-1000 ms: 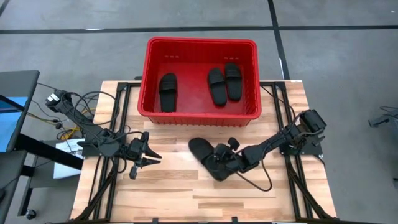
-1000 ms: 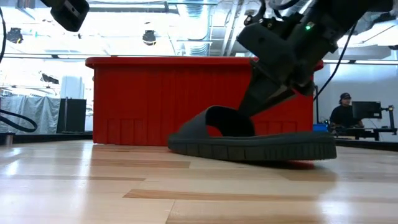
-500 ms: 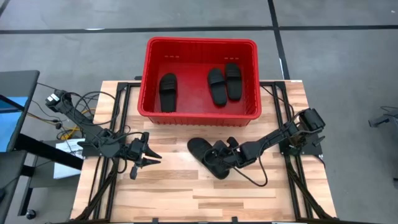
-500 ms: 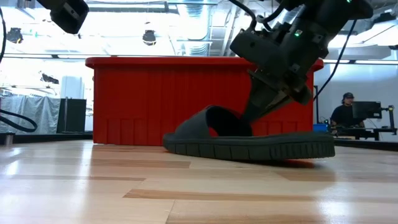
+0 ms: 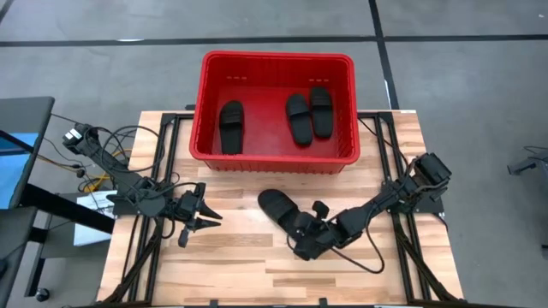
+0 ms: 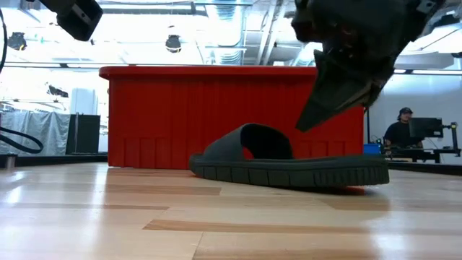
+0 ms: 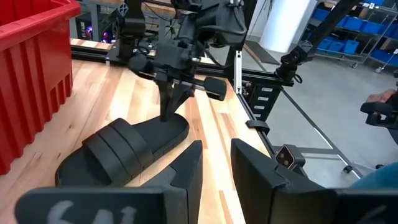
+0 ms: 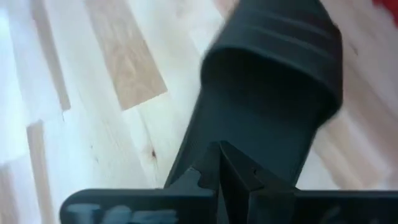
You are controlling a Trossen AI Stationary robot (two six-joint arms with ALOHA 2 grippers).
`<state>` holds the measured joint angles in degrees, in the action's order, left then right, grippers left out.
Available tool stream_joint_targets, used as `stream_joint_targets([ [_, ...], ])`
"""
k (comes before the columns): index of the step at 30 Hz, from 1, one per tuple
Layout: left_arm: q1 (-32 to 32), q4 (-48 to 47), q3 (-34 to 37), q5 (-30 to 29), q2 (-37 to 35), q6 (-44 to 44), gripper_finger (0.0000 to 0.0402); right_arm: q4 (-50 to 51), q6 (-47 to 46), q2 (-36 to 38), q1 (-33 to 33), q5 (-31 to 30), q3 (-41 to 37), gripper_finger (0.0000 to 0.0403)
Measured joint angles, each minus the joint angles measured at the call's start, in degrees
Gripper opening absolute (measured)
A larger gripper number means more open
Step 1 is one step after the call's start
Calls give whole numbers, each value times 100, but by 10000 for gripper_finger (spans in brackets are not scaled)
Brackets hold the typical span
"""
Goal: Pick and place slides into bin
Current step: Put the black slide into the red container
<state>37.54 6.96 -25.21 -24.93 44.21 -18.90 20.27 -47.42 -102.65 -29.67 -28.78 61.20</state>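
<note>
One black slide [image 5: 276, 205] lies sole-down on the wooden table in front of the red bin [image 5: 276, 56]. It also shows in the low view [image 6: 289, 170] and the left wrist view [image 7: 124, 149]. Three more slides [image 5: 231, 126] [image 5: 298, 118] [image 5: 319, 111] lie flat on the bin's floor. My right gripper [image 6: 302, 126] is shut and slants down over the sole behind the strap [image 8: 267, 93]; the low view shows a gap below its tips. My left gripper [image 5: 210, 219] stands open at the table's left, with nothing between its fingers.
The bin's red wall [image 6: 216, 115] stands just behind the slide. Bare wood lies toward the near edge [image 5: 257, 282]. Black frame rails run along both table sides [image 5: 402, 248]. A person [image 6: 398, 130] sits at a desk in the room beyond.
My right gripper has drawn back from the slide's strap toward the table's near edge, clear of the sole. The slide stays flat on the table.
</note>
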Motion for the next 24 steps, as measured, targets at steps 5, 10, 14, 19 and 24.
stream_joint_targets([
  [5, 0, 0, 0, 0, 0, 0, 75, -3, 880, 0, 192, 59, 58, 17],
  [10, 0, 0, 0, 4, 0, -12, 75, 13, 1182, 0, 452, 194, 58, 74],
  [14, 0, 0, 0, 58, 0, -85, 75, 49, 1198, 0, 558, 272, 69, 122],
  [19, 0, 0, 0, 62, 0, -129, 75, 661, 1600, 0, 570, 321, 590, 165],
  [24, 0, 0, 0, 51, 0, -129, 75, 1110, 2297, 0, 630, 81, 878, 175],
])
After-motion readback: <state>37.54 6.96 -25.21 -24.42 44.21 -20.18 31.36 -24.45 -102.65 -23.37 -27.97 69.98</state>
